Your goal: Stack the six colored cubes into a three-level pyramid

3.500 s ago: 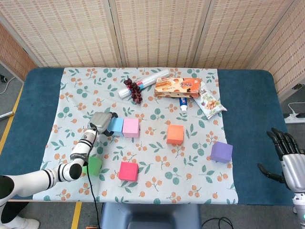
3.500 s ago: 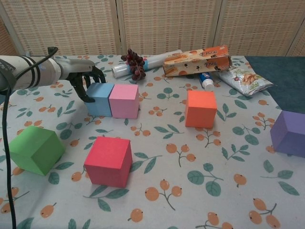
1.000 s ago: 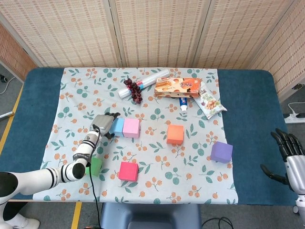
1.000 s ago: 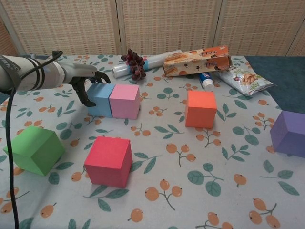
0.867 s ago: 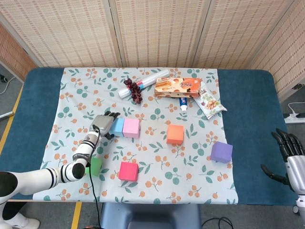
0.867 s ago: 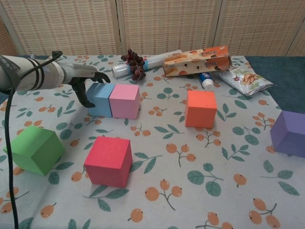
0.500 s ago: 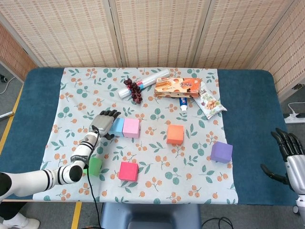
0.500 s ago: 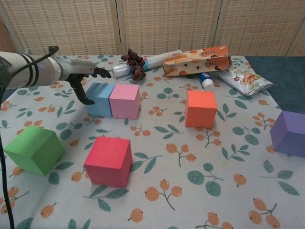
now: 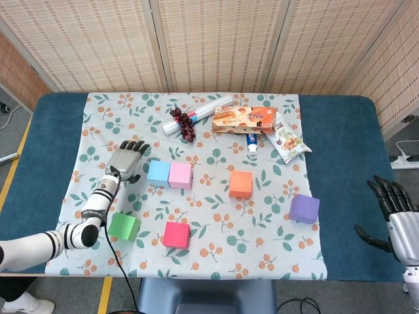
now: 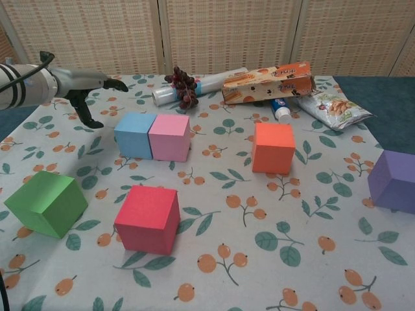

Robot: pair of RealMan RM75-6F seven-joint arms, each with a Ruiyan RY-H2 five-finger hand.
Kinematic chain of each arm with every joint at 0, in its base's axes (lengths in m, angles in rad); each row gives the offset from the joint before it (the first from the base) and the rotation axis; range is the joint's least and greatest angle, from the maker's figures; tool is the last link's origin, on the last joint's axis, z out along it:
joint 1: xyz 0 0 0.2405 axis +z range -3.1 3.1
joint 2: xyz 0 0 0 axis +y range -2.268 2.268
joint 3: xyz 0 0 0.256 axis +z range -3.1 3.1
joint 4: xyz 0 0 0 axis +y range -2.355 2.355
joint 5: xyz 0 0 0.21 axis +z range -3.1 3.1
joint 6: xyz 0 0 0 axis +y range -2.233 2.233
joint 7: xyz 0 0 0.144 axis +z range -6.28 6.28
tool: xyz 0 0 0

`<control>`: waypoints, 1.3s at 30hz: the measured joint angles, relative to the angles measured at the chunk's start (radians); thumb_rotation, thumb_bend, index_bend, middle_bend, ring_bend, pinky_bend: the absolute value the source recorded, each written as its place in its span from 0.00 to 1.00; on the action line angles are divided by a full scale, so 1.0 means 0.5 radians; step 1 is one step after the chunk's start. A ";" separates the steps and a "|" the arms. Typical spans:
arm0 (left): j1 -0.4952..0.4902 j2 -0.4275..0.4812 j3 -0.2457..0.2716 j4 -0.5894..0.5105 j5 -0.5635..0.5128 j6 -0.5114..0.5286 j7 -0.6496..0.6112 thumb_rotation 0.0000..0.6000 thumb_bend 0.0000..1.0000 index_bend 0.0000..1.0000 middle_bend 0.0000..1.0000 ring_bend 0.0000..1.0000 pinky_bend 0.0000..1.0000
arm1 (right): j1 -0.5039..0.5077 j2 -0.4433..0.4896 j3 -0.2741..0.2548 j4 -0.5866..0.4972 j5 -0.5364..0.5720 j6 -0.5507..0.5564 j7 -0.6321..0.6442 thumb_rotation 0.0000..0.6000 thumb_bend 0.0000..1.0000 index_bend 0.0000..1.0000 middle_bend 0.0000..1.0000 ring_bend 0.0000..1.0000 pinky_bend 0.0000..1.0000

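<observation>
1. Six cubes are sitting on the flowery cloth on the desk (image 9: 59,124), none stacked yet: the blue cube (image 9: 158,173) and pink cube (image 9: 180,174) are touching side by side, the orange cube (image 9: 241,184) is a bit to their right, the purple cube (image 9: 304,208) is out near the cloth's right edge, and the green cube (image 9: 124,226) and red cube (image 9: 176,234) are along the front.
2. They're looking like light foam blocks to me, matte and a bit squashy, so not slippery or fragile. I'd be pinching across two opposite flat faces, mid-height, not the corners.
3. Left hand (image 9: 127,158) is hovering just left of the blue cube, fingers (image 10: 118,83) spread, holding nothing.
4. Right hand (image 9: 393,212) is hanging off the desk's right side, well apart from the cubes, fingers loosely apart and holding nothing.
</observation>
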 measured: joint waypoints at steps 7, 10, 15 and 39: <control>-0.023 -0.174 -0.073 0.317 0.075 -0.199 -0.142 1.00 0.33 0.02 0.00 0.00 0.00 | 0.003 0.007 0.008 -0.036 0.025 -0.012 -0.046 1.00 0.15 0.00 0.00 0.00 0.00; -0.042 -0.231 -0.091 0.386 0.102 -0.262 -0.171 1.00 0.33 0.02 0.00 0.00 0.00 | 0.002 0.009 0.010 -0.040 0.038 -0.016 -0.048 1.00 0.15 0.00 0.00 0.00 0.00; -0.057 -0.277 -0.111 0.434 0.132 -0.301 -0.201 1.00 0.33 0.02 0.00 0.00 0.00 | 0.001 0.011 0.013 -0.041 0.048 -0.019 -0.051 1.00 0.15 0.00 0.00 0.00 0.00; 0.233 0.099 -0.101 -0.185 0.453 0.208 -0.292 1.00 0.33 0.08 0.01 0.00 0.02 | 0.297 0.085 0.032 -0.117 -0.062 -0.423 -0.038 1.00 0.14 0.00 0.02 0.00 0.00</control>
